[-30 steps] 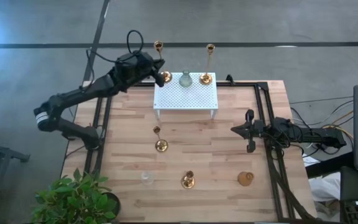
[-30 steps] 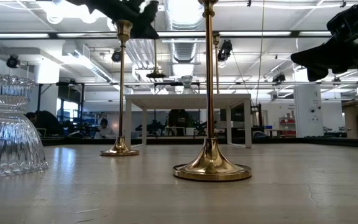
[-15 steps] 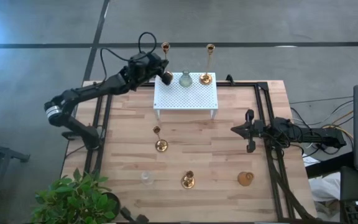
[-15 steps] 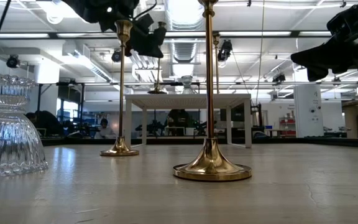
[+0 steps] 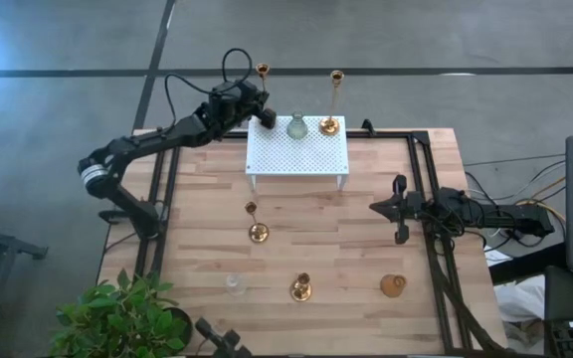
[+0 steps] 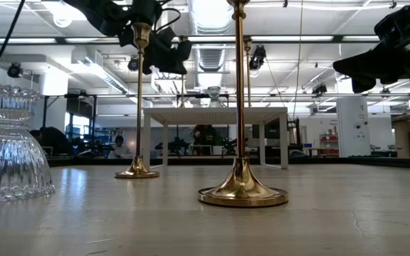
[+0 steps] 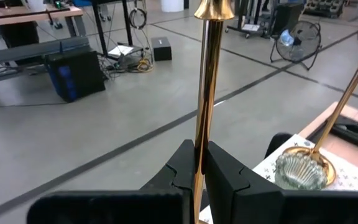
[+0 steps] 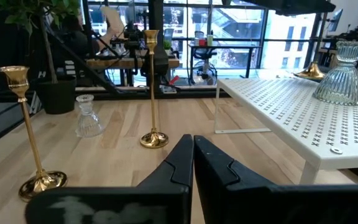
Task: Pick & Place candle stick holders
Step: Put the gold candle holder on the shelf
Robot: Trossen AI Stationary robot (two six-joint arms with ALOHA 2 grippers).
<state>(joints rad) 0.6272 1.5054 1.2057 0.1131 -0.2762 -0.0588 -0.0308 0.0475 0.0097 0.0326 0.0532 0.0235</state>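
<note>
High view: the left gripper (image 5: 263,115) sits over the far left corner of the white rack (image 5: 297,156), its fingers clamped narrow around the stem of a tall brass candle holder (image 5: 262,72) that rises just above them. Beside it on the rack stand a glass holder (image 5: 296,126) and another tall brass holder (image 5: 331,123). Well apart, the right gripper (image 5: 398,210) waits with fingers closed together.

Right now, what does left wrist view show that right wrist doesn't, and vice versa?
Only left wrist: the left claw shut on a tall brass holder, floor beyond. Only right wrist: the right claw shut and empty, two brass holders and a small glass holder on the wooden table. Both: the white rack with the ribbed glass holder on it.
</note>
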